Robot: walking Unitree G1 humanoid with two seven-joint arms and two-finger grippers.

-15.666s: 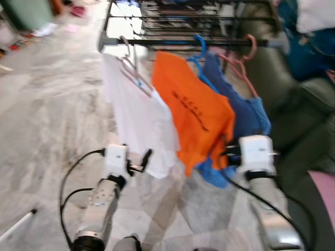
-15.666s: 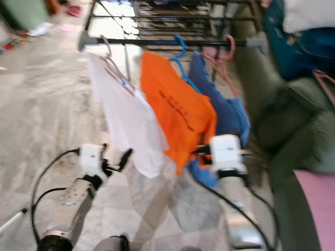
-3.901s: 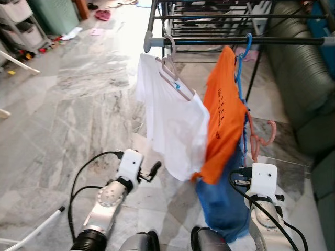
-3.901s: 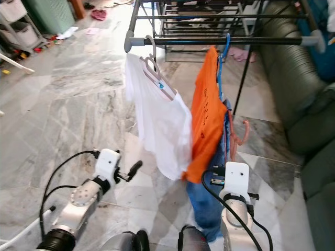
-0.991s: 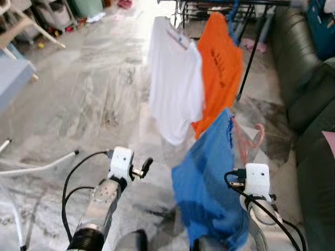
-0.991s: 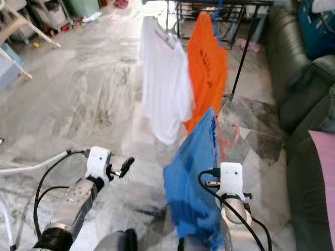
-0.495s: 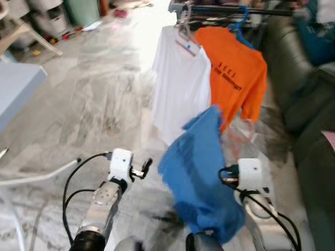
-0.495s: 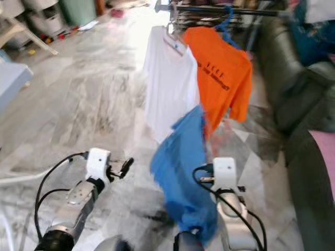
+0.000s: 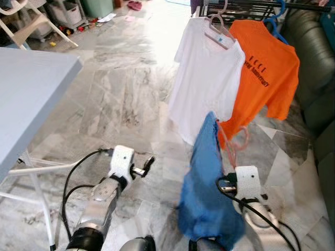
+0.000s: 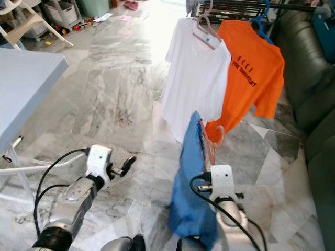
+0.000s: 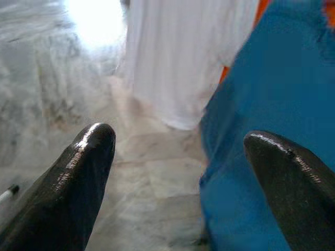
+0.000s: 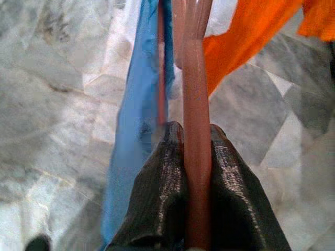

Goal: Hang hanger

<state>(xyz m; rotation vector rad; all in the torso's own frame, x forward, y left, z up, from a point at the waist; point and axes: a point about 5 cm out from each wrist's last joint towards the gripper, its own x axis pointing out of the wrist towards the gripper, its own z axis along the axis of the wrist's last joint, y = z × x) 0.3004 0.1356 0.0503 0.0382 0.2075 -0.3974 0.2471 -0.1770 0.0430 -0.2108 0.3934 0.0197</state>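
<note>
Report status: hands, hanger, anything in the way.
Right hand shut on pink hanger carrying blue garment. Left hand open, holding nothing. White shirt and orange shirt already on rack ahead.

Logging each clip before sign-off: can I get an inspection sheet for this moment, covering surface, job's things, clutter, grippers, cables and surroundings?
Surface: grey marble floor, sunlit at the far end.
Job's things: pink hanger carrying a blue garment, off the rack; white T-shirt and orange T-shirt hang on the rack.
Clutter: small items on the floor by the storage bins.
Grippers: right gripper shut on the pink hanger; left gripper open, holding nothing.
Cables: black cables loop off both wrists.
Surroundings: blue-grey table to the robot's left, dark sofa to its right.
</note>
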